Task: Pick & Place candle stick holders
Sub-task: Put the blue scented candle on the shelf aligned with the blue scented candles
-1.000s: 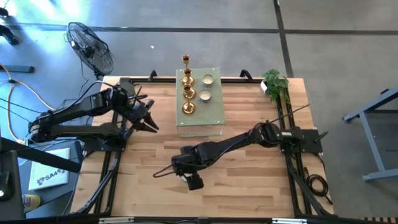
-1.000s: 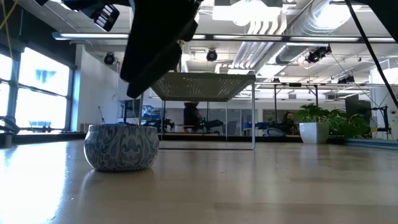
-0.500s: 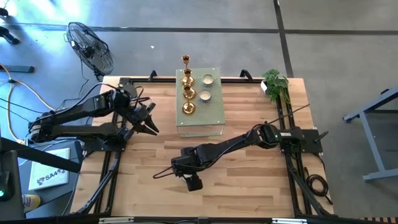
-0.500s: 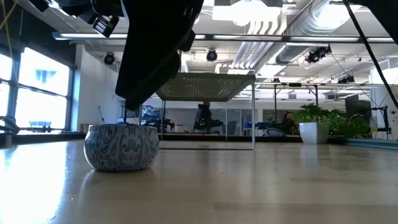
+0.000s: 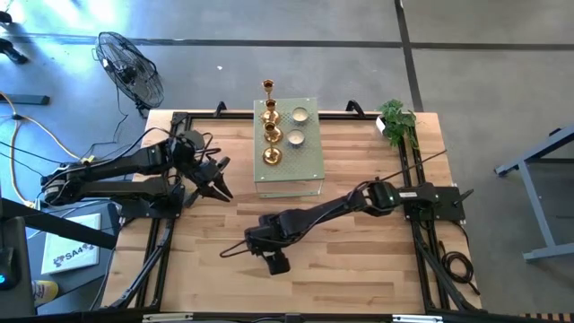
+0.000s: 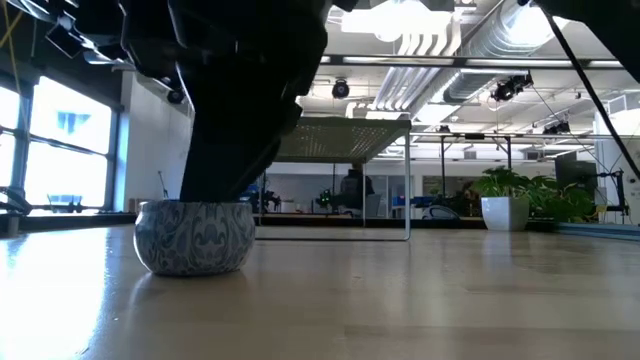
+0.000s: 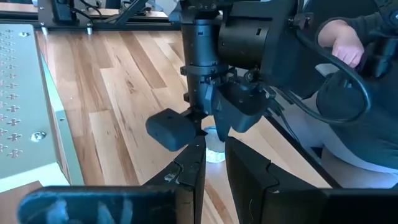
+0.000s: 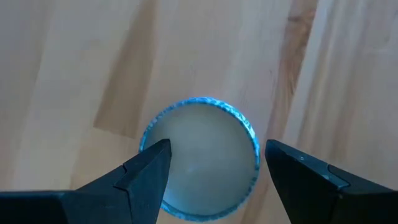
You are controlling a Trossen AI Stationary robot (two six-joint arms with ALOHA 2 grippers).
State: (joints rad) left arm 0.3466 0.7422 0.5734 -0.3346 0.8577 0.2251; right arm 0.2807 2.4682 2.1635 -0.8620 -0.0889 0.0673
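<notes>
Left of the green slab (image 5: 289, 157), the left gripper (image 5: 218, 186) is held idle above the desk (image 5: 359, 260), fingers parted. On the slab, three gold holders (image 5: 268, 133) and two cream cups (image 5: 295, 136) are seen. Nearer than the slab, the right gripper (image 8: 214, 163) is spread around a patterned cup (image 8: 200, 158). A fingertip (image 8: 144, 167) overlapping the rim could tip it on closing.

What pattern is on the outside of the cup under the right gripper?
A blue-grey and white swirling pattern on the cup, best seen in the low view.
</notes>
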